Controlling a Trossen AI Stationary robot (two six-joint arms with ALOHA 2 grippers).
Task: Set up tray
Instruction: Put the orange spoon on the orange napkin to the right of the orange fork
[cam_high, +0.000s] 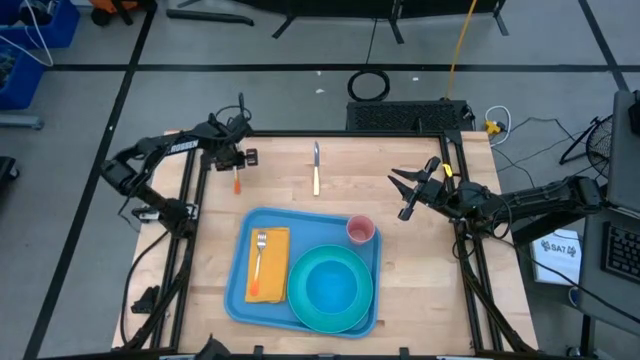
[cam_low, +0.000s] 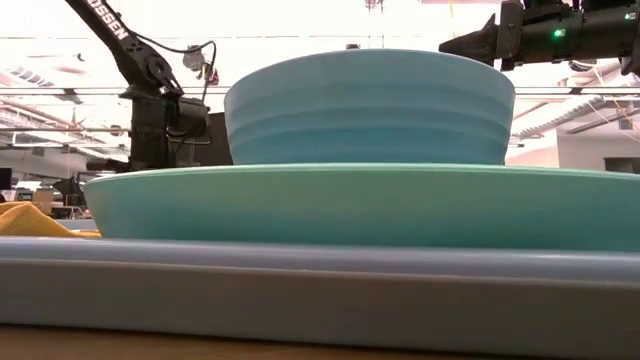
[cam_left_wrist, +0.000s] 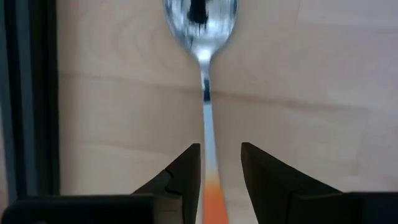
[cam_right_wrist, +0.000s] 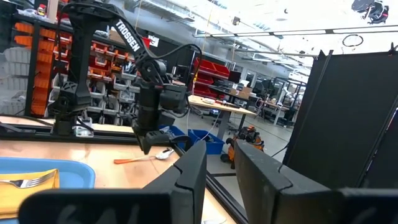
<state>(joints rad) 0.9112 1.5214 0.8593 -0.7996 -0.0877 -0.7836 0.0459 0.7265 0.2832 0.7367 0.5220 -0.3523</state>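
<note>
Your left gripper (cam_left_wrist: 221, 171) is low over the spoon (cam_left_wrist: 204, 74) with the orange handle, fingers apart on both sides of it, not squeezing. Your right gripper (cam_high: 405, 190) waits up in the air to the right, fingers apart too. You can see the blue tray (cam_high: 237, 290) near the front, holding a napkin (cam_high: 272, 265), fork (cam_high: 260, 252), plate (cam_high: 305, 305) and pink cup (cam_high: 360, 231)

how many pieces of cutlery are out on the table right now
3: a fork on the yellow napkin in the tray, a knife on bare wood behind it, and an orange-handled spoon under the left gripper.
</note>
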